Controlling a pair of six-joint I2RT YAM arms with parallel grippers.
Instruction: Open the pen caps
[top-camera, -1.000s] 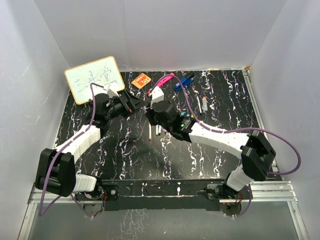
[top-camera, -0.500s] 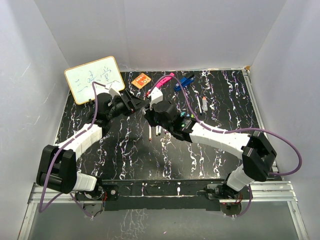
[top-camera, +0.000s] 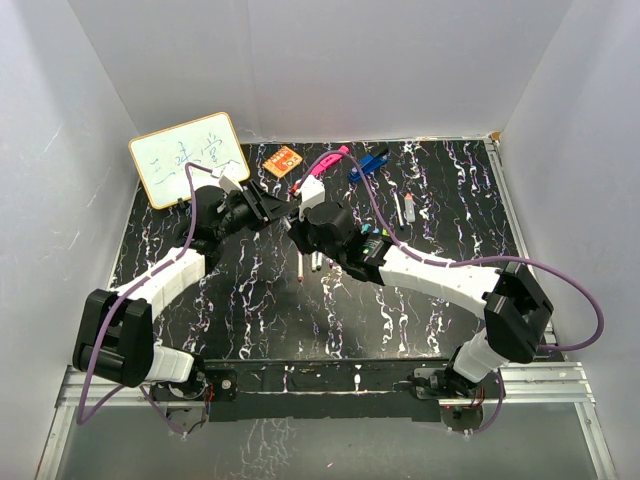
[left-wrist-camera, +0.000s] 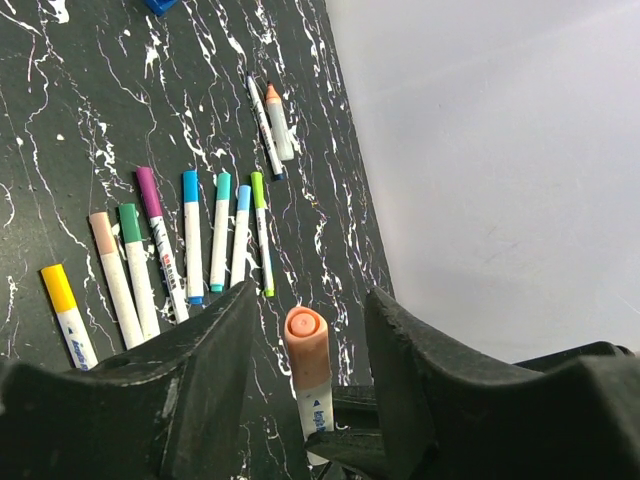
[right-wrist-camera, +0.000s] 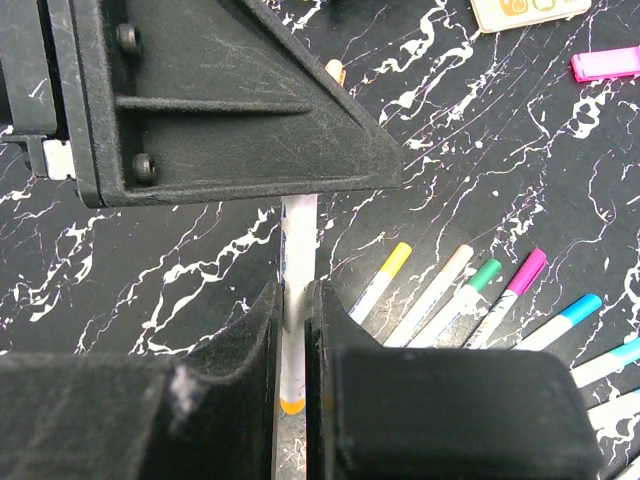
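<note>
Left gripper (left-wrist-camera: 310, 305): closing, with one jaw on each side of the orange cap (left-wrist-camera: 306, 345), a gap showing on both sides.
Right gripper (right-wrist-camera: 292, 295): clenched on the barrel of the white pen (right-wrist-camera: 298, 235), holding it above the table (left-wrist-camera: 60, 120).
Orange cap: on the pen's raised end, between the left jaws.
Grip: centre first, then pinch the cap only, clear of the barrel.
Pull: straight along the pen, with the right grasp firm.
Risk: an off-centre squeeze probably tilts the pen.
Capped pens (left-wrist-camera: 190, 245): lying in a row on the table.
</note>
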